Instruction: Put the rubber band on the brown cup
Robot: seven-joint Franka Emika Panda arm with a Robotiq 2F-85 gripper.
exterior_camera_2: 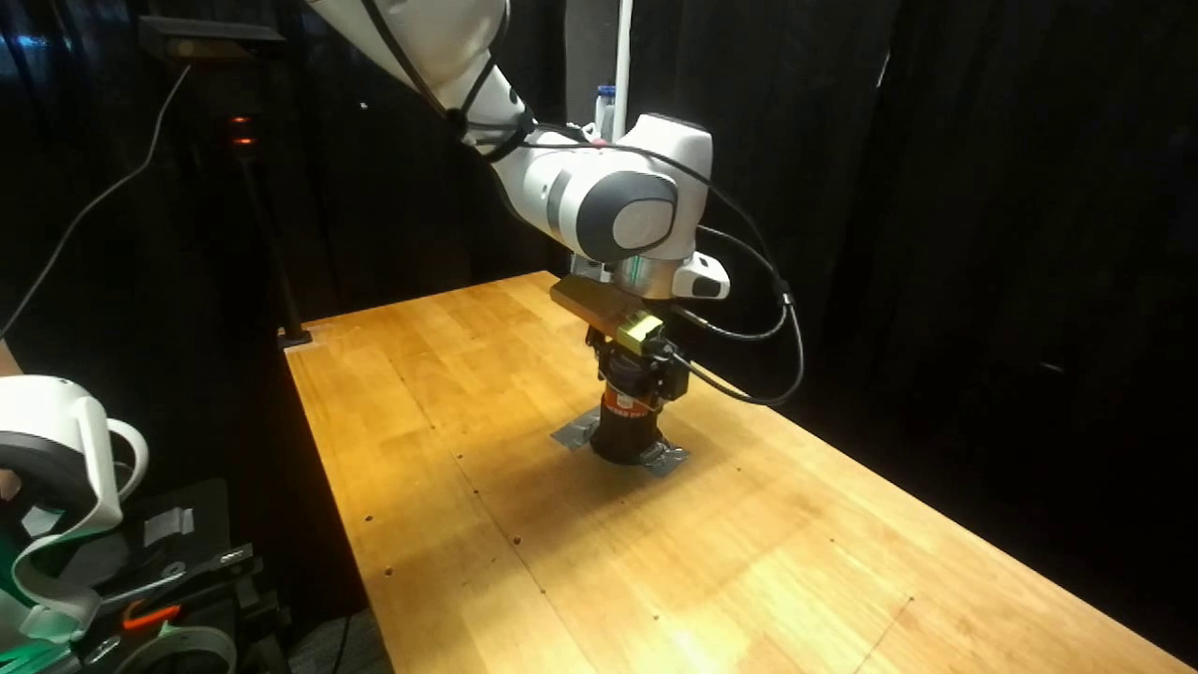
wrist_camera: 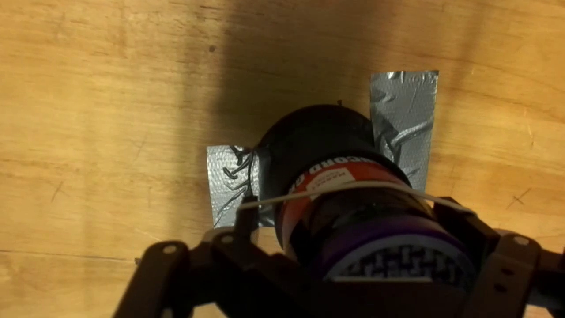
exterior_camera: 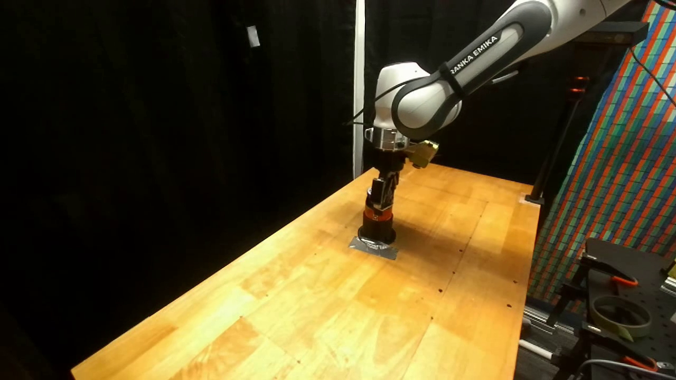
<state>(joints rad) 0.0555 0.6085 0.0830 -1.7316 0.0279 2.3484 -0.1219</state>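
The brown cup stands upright on the wooden table in both exterior views (exterior_camera: 377, 230) (exterior_camera_2: 625, 436), dark with an orange-red stripe. In the wrist view (wrist_camera: 315, 130) its patterned, purple-edged top sits between my fingers. My gripper is open around the cup's upper part, one finger on each side; it shows in the wrist view (wrist_camera: 352, 204) and both exterior views (exterior_camera: 383, 196) (exterior_camera_2: 638, 373). The pale rubber band (wrist_camera: 353, 185) is stretched between the two fingertips and passes across the cup's side at the upper edge of the red stripe. The rest of the band is hidden behind the gripper.
Silver tape strips (wrist_camera: 406, 110) (exterior_camera_2: 573, 431) (exterior_camera: 388, 254) lie at the cup's base and on the table (exterior_camera: 327, 301). A thin post (exterior_camera_2: 271, 243) stands at the table's far corner. A cart with a tape roll (exterior_camera: 620, 315) stands beside the table. A cable loops beside the wrist.
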